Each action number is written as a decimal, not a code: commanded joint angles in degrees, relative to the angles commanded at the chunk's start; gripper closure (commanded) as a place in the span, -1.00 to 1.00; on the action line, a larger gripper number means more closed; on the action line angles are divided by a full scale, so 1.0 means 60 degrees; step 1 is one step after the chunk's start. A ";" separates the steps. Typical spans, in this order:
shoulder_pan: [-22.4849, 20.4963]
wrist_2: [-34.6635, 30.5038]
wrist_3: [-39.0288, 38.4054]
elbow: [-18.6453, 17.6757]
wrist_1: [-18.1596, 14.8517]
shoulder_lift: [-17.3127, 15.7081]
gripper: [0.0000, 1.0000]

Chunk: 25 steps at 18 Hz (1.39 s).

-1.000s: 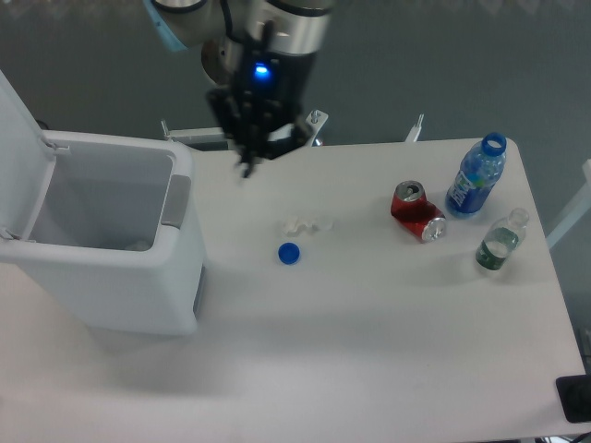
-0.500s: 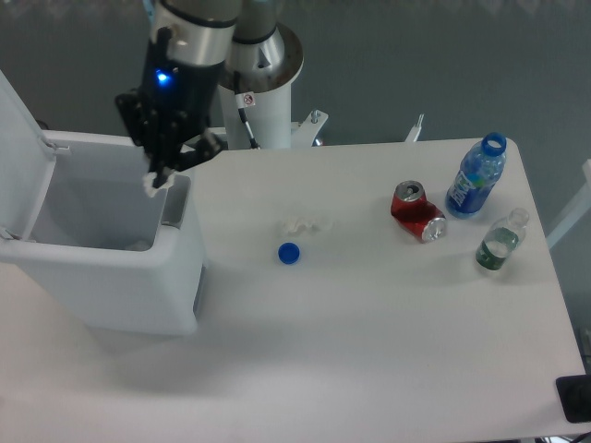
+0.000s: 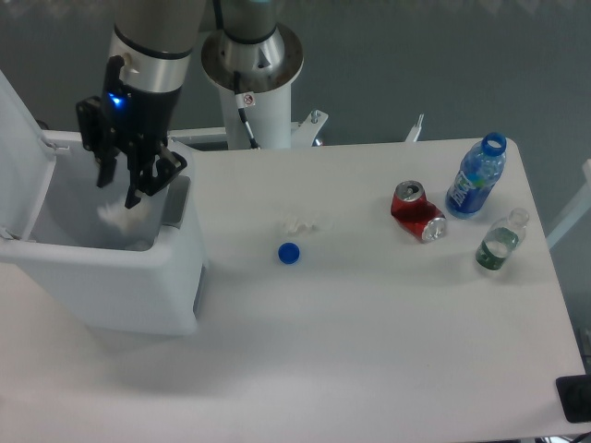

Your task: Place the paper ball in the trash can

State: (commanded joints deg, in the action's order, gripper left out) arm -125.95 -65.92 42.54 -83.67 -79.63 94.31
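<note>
In the fixed camera view, the black two-finger gripper (image 3: 118,189) of the 1 arm is seen over the open top of the large white rectangular plastic trash can (image 3: 120,277), which stands at the left of the white table (image 3: 369,323) with its hinged lid raised. The fingers are spread apart and nothing is clamped between them. The small white crumpled paper ball (image 3: 114,217) is seen just below the fingertips, inside the mouth of the can, slightly blurred. On the table, a flatter white crumpled scrap (image 3: 306,224) lies near a blue bottle cap (image 3: 289,253). Further right, a dented red can (image 3: 417,211), a blue capped bottle (image 3: 476,177) and a small clear bottle (image 3: 501,240) are grouped.
</note>
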 joint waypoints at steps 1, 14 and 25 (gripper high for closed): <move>0.0000 0.0000 0.0000 0.0015 -0.0014 0.0015 -1.00; -0.2751 -0.0059 0.0189 -0.0029 0.0029 -0.0073 -1.00; -0.4554 -0.2210 0.3760 0.0015 0.0029 0.1112 -1.00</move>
State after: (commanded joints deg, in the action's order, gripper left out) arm -153.27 -79.18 65.10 -83.58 -79.45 100.98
